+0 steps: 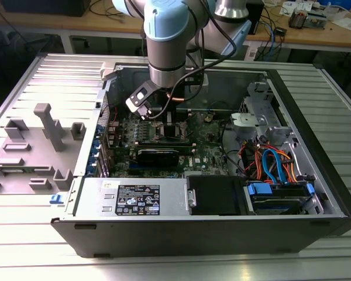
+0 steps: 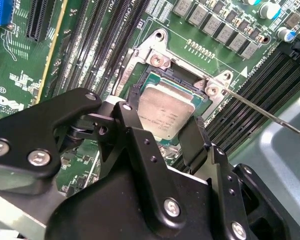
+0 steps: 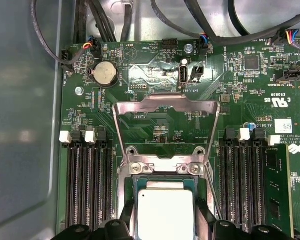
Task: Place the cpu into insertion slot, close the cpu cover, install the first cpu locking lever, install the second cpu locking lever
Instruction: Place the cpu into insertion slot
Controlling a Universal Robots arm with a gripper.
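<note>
Sitting clamped between gripper (image 2: 164,134) fingers: cpu (image 2: 166,111).

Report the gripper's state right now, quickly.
Gripper: down at the cpu, which is at the insertion slot; whether it is gripping the cpu or has let go cannot be told.
</note>
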